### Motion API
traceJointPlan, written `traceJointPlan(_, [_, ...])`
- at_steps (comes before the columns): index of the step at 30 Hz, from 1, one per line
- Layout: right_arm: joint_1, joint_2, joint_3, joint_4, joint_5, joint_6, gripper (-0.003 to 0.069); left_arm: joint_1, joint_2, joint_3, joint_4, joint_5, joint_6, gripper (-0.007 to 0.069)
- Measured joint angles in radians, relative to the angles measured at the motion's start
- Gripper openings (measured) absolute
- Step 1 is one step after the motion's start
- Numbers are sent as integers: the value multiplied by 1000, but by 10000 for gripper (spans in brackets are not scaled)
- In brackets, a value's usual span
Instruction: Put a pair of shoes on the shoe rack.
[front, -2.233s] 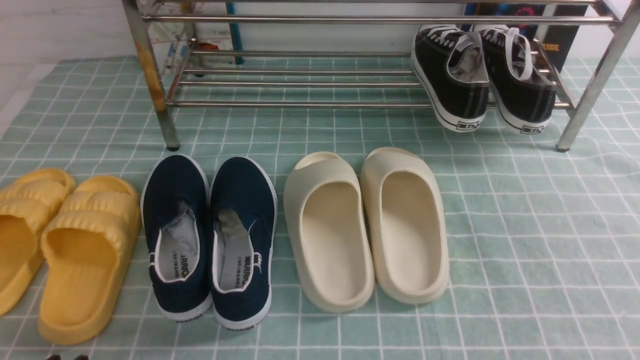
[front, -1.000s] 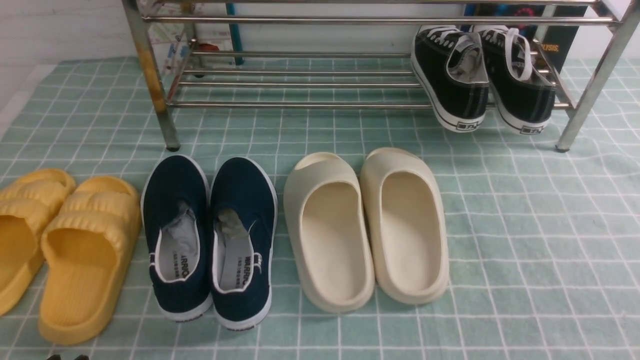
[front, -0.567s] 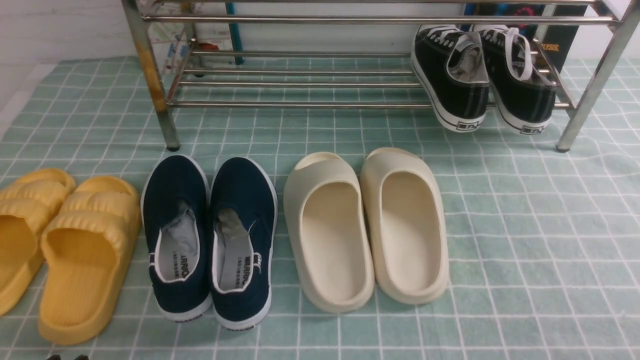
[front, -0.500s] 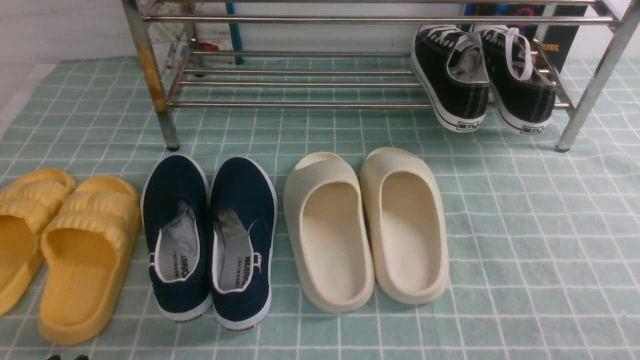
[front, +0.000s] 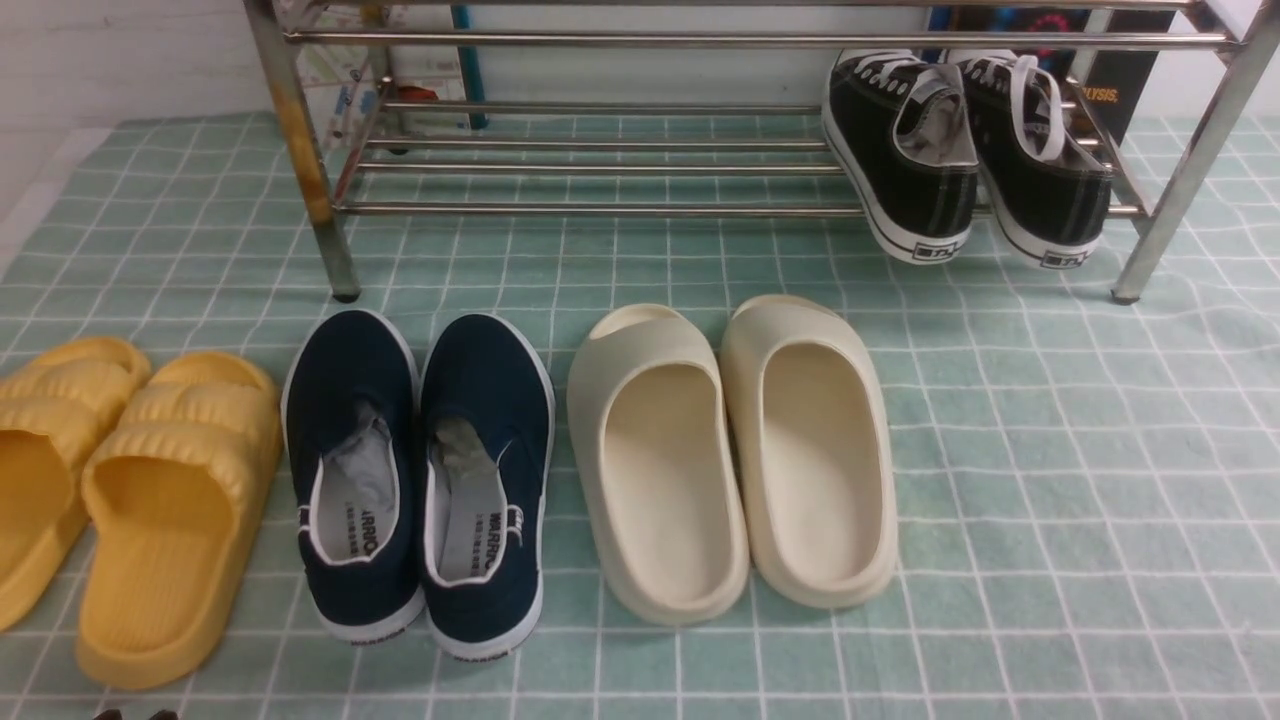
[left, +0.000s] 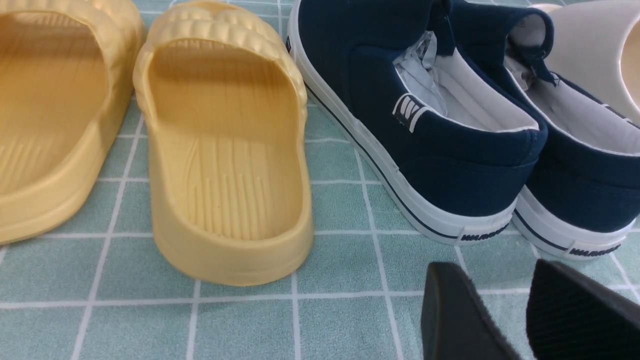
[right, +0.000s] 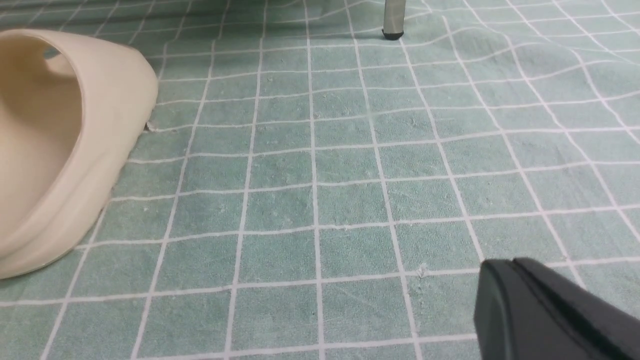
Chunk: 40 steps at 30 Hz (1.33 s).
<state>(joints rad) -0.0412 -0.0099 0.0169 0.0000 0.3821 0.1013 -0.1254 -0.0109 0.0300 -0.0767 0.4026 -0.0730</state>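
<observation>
The pair of shoes, two black canvas sneakers (front: 905, 165) (front: 1040, 170) with white laces and soles, rests on the lower bars at the right end of the silver shoe rack (front: 600, 208), heels hanging over the front bar. My left gripper (left: 492, 280) hovers low over the cloth just in front of the navy slip-ons, fingers apart and open with nothing between them. My right gripper (right: 505, 272) sits low over bare cloth to the right of the cream slides, its fingers pressed together, shut and empty. Neither gripper is near the sneakers.
In front of the rack, left to right, stand yellow slides (front: 160, 500), navy slip-ons (front: 420, 470) and cream slides (front: 740, 450) on a green checked cloth (front: 1050, 500). The rack's front right leg (right: 392, 20) stands ahead of the right gripper. Boxes lean behind the rack.
</observation>
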Motion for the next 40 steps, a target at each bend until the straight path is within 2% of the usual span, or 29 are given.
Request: traceJointPlan(40, [0, 0, -1, 0, 1, 19, 31, 0, 0, 0, 0, 0, 0, 239])
